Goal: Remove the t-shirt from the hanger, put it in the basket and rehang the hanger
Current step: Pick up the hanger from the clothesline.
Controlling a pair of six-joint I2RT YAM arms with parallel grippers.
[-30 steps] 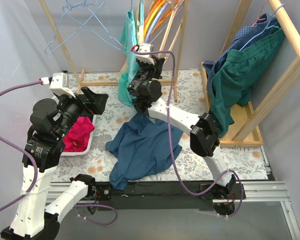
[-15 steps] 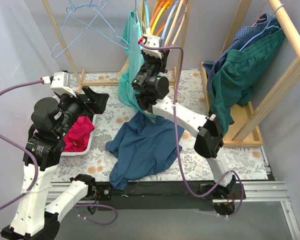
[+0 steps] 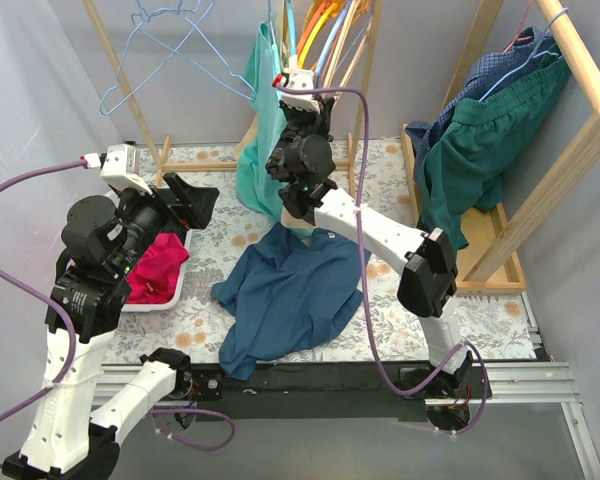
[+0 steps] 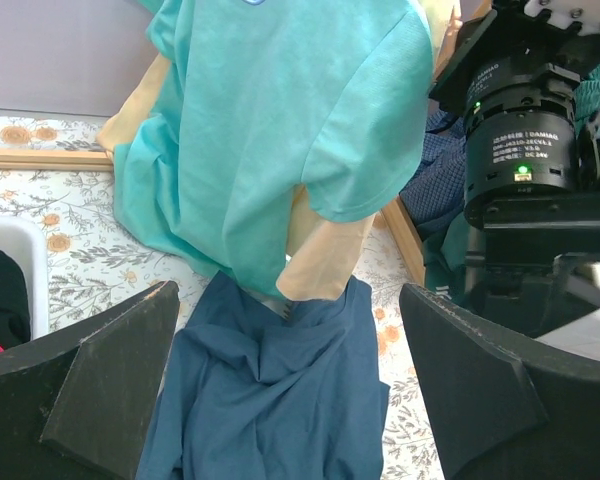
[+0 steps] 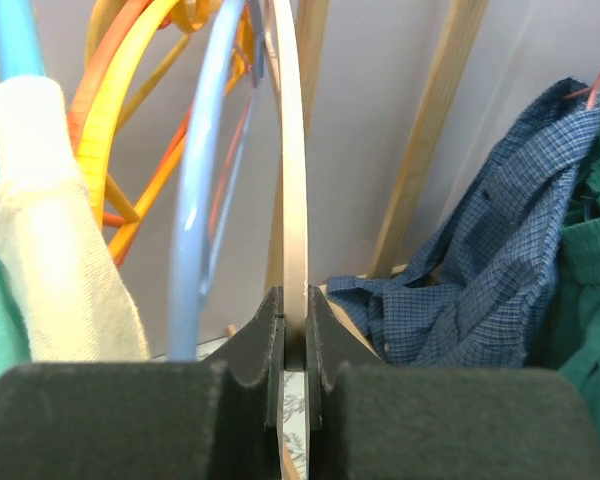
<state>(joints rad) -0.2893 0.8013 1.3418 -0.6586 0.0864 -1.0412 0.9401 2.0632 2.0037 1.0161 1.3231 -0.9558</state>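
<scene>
Right end effector point(image 5: 295, 335): we see it clamped shut on a thin pale hanger point(image 5: 293, 180), fingers pinching the strip edge-on, up at the middle rack. The stretch of that hanger we can see is bare.

Just left of it is a light blue hanger point(image 5: 202, 200), then a cream garment point(image 5: 50, 230). Orange and yellow hangers point(image 5: 110, 110) sit behind those. Right of it is a wooden post point(image 5: 435, 140). Further right, a blue checked shirt point(image 5: 480, 280) and a green garment point(image 3: 480, 150) hang on the side rack.

Dark blue t-shirt point(image 3: 285, 295): on no hanger, crumpled on the floral tabletop point(image 3: 380, 325). It lies well below the right end effector and on its near side, partly under the right arm.

Teal t-shirt point(image 4: 280, 120): hangs from the rack just left of and below the right end effector, with cream fabric showing under its hem. In the left wrist view its lower edge meets the top of the dark blue t-shirt. We can't tell whether they touch or only overlap in view.

Left end effector point(image 4: 288, 295): jaws wide open, nothing between them, held in the air. The teal t-shirt is dead ahead of it, and the dark blue t-shirt is ahead and lower. A white bin point(image 3: 170, 293) with a red garment point(image 3: 158, 262) sits below it, slightly to its left. Light-blue wire hangers point(image 3: 150, 45) hang above and beyond it, well apart.
</scene>
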